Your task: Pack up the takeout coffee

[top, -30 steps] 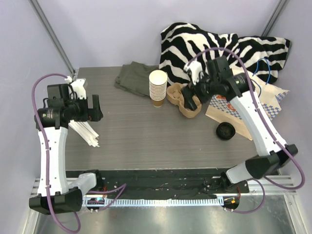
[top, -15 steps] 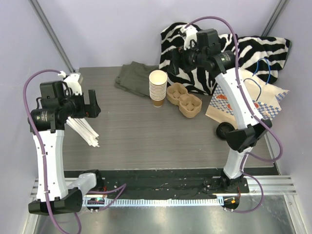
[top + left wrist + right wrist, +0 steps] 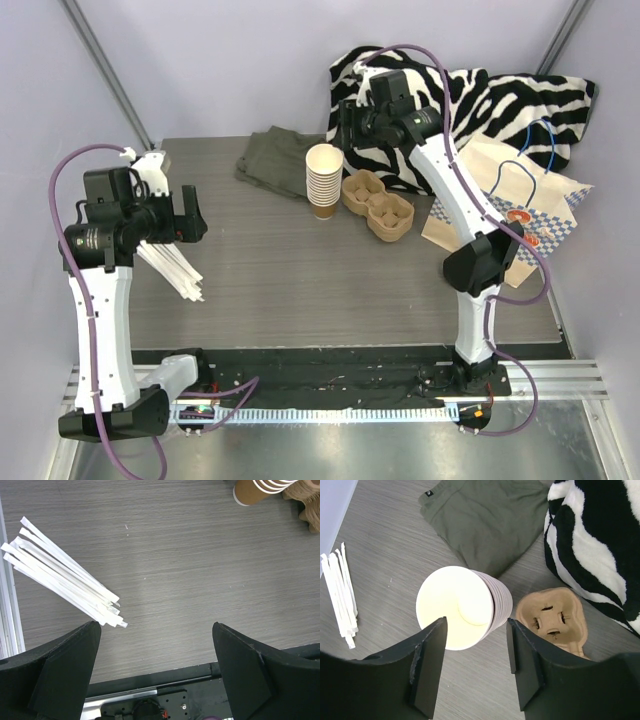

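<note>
Failing to show in any of the 3 views: takeout coffee, whereabouts impossible to tell. Hovering high above the stack of cups [image 3: 455, 607], right tool [image 3: 476, 630], fingers apart, gripping nothing. Just beside that stack, 1 cardboard cup carrier [image 3: 551, 615], then zebra cloth [image 3: 600, 545]. Hanging over the tabletop [image 3: 200, 580] near wrapped straws [image 3: 65, 575], left tool [image 3: 154, 627], spread wide, empty.

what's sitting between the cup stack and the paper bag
The cardboard cup carrier, close beside the cup stack and short of the paper bag; the top view shows it.
</note>
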